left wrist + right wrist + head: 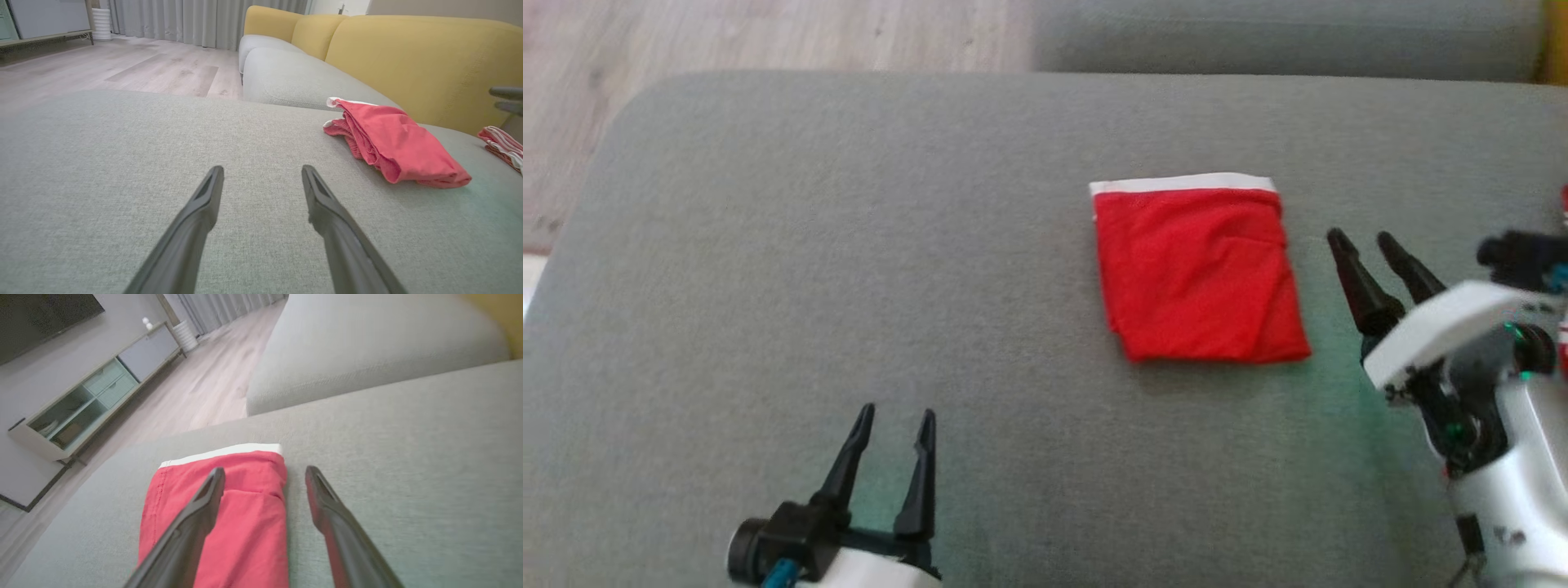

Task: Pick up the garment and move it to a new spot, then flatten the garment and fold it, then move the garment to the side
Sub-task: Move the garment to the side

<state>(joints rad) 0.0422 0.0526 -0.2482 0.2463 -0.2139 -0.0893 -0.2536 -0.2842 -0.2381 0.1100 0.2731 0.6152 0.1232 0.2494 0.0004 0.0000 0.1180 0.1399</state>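
A red garment (1199, 273) with a white band along its far edge lies folded into a rough square on the grey sofa cushion (849, 286). It also appears as the red garment (398, 143) in the left wrist view and the red garment (241, 514) in the right wrist view. My right gripper (1364, 238) stands open just right of the fold, apart from it and holding nothing. In its own view the right gripper (264, 470) hovers over the fold's right edge. My left gripper (897, 412) stands open at the cushion's near side, well left of the garment; its left gripper (262, 168) view faces bare fabric.
A second red-and-white striped cloth (502, 145) lies at the right of the cushion. Yellow back cushions (408, 53) rise behind. Another grey seat (1282, 37) lies beyond. Wooden floor (768, 37) borders the cushion's far left edge. A low cabinet (94, 396) stands across the room.
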